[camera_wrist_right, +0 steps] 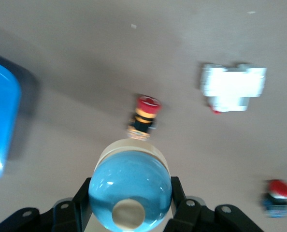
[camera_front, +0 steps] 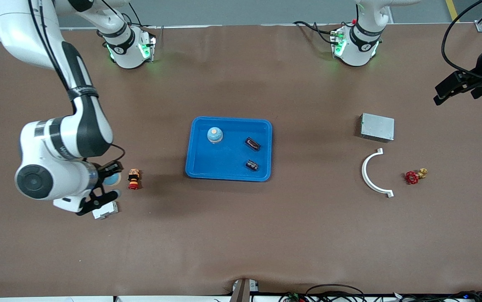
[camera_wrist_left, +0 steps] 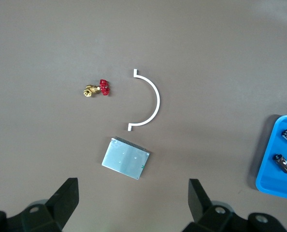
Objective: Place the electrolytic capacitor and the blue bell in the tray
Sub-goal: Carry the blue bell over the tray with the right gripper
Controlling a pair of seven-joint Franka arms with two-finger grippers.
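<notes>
The blue tray (camera_front: 224, 167) lies mid-table and holds one blue bell (camera_front: 214, 134) and two dark electrolytic capacitors (camera_front: 252, 144) (camera_front: 252, 165). My right gripper (camera_front: 114, 181) is shut on a second blue bell (camera_wrist_right: 130, 186), over the table toward the right arm's end, apart from the tray. The right wrist view shows its fingers (camera_wrist_right: 181, 195) clamped on the bell's sides and an edge of the tray (camera_wrist_right: 1, 116). My left gripper (camera_front: 444, 93) is open and empty, high over the left arm's end of the table. In the left wrist view (camera_wrist_left: 132, 195) its jaws stand wide apart.
A red-capped push button (camera_front: 134, 179) (camera_wrist_right: 143, 116) and a white block (camera_front: 105, 210) (camera_wrist_right: 233, 87) lie beside the right gripper. Another red button (camera_wrist_right: 278, 198) shows only in the right wrist view. A grey metal box (camera_front: 377, 127), white arc (camera_front: 373, 174) and red valve (camera_front: 415, 176) lie toward the left arm's end.
</notes>
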